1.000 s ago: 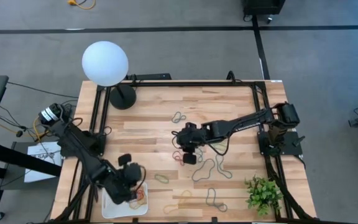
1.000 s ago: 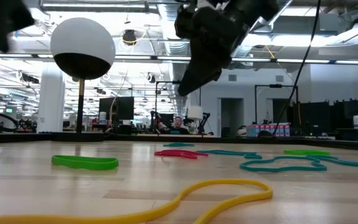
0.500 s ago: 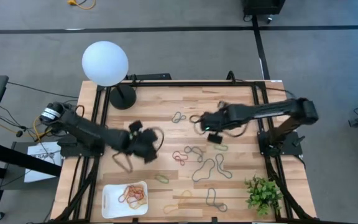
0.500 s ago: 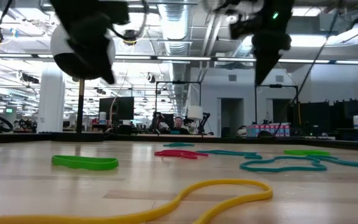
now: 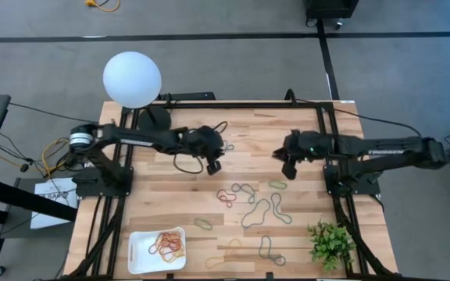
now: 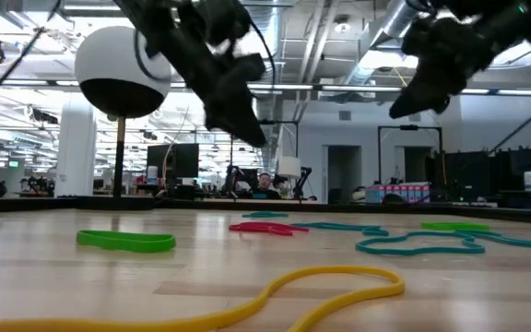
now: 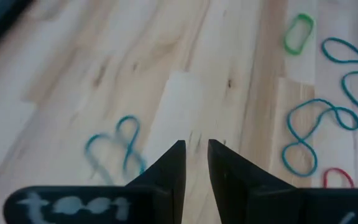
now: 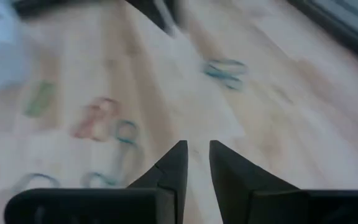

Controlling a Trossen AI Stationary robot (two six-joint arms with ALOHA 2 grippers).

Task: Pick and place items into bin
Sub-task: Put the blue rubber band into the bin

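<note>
Loose rubber bands lie flat on the wooden table: a grey-teal one (image 5: 223, 146), a red one (image 5: 226, 195), a small green one (image 5: 277, 185), a long teal one (image 5: 260, 211), a green one (image 5: 203, 224) and a yellow one (image 5: 229, 250). The white bin (image 5: 135, 254) sits at the near left and holds several red, orange and yellow bands. My left gripper (image 5: 212, 165) hovers just left of the grey-teal band (image 7: 114, 149), fingers almost together and empty. My right gripper (image 5: 287, 172) hangs above the table's right half, near the small green band, also empty.
A white globe lamp (image 5: 133, 78) stands at the far left corner on a black base. A green leafy plant (image 5: 330, 242) sits at the near right corner. A black frame rails the table's left, right and far sides. Bare wood lies between the two grippers.
My left gripper has swung from above the bin at the near left toward the far edge and rightward, to the table's far middle. My right gripper has drawn back from the middle of the table toward the right edge. The bands on the table have stayed put.
</note>
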